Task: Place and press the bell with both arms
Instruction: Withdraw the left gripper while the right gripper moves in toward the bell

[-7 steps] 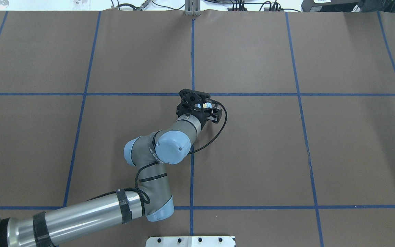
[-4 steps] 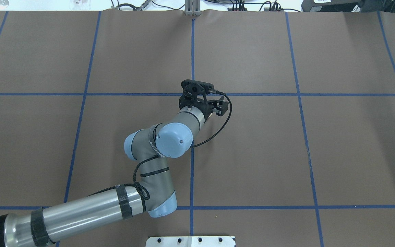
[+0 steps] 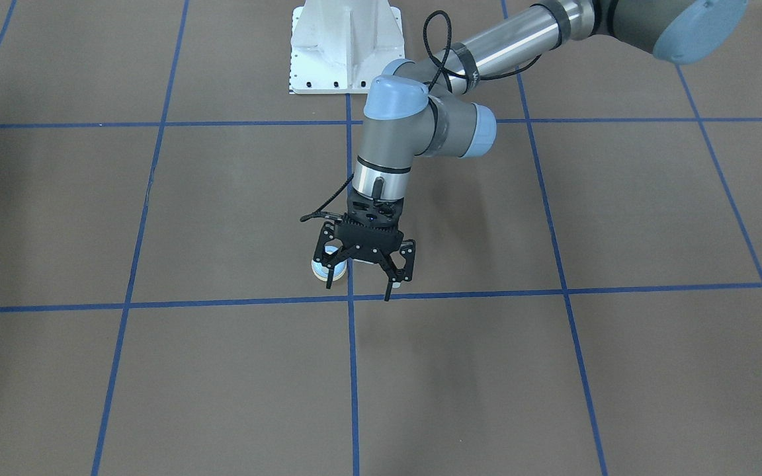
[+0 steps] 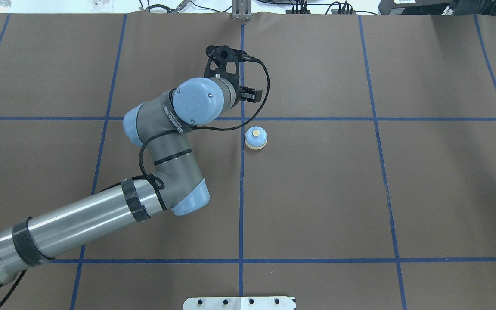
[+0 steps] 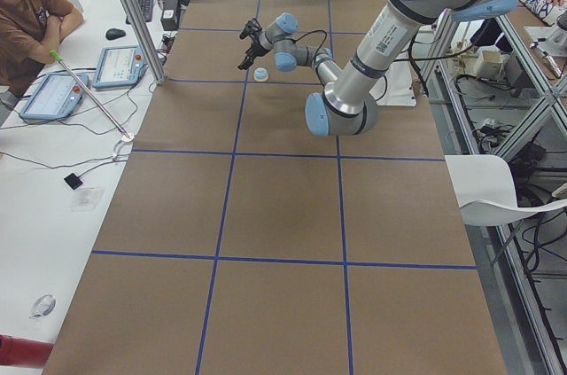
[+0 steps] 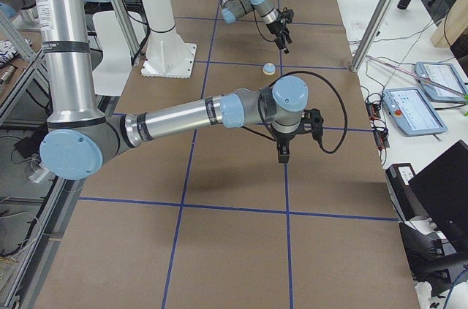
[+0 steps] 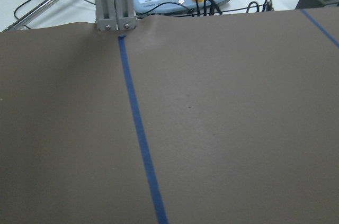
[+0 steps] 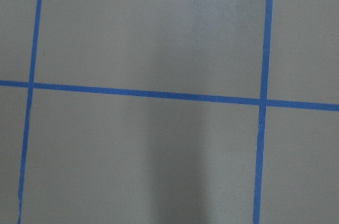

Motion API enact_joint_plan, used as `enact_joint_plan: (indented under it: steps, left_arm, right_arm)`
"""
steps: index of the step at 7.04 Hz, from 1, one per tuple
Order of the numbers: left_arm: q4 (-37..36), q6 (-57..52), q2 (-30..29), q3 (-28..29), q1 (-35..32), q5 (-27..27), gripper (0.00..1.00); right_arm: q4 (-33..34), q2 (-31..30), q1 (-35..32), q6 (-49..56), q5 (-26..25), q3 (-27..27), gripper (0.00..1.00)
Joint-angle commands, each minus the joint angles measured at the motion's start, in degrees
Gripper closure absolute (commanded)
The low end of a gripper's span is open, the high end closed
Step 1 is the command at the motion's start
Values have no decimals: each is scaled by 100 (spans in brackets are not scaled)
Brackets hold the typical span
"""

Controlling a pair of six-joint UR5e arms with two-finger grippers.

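Note:
The light-blue bell (image 4: 256, 138) with its cream button stands alone on the brown table, just right of the centre tape line. It also shows in the exterior left view (image 5: 260, 74) and the exterior right view (image 6: 269, 69). My left gripper (image 3: 359, 289) is open and empty, raised above the bell and toward the far edge; in the front view one finger partly covers the bell (image 3: 321, 270). The left arm's wrist (image 4: 198, 100) hides only a small part of the gripper from overhead. My right gripper (image 6: 282, 154) hangs pointing down, well to the bell's right; it is open.
Blue tape lines (image 4: 241, 193) grid the table. The white pedestal (image 3: 344, 46) stands at the robot's side. An aluminium post (image 7: 111, 1) stands at the far edge. An operator (image 5: 27, 11) sits beside the table.
The left gripper was low around the bell, opened, then rose and moved toward the far edge. The bell stays standing on the table, now uncovered.

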State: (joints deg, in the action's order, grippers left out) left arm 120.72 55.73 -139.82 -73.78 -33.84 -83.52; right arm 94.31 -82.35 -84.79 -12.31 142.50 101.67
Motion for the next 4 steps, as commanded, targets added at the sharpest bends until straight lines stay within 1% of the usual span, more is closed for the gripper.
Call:
enact_joint_plan:
  steps: [1,2,3,4]
  left_arm:
    - [-330,-683,278,-31,-630,-828,0]
    - [-338,-843,410,-31,-1025,-1485,0]
    - [-339,-1141,690,-83,-1438,-2014,0]
    - [-339,-1587,1023,-293,-1685,-2297,0]
  right_arm:
    - [-1,1084,1038,-1618,-370,-15,0]
    - [-9,1420,1426,-2348,-634,28,0]
    - [-10,1571,1804,-2808,-906,159,0]
    - [-10,1686,2147,-3282,-1048,247,0]
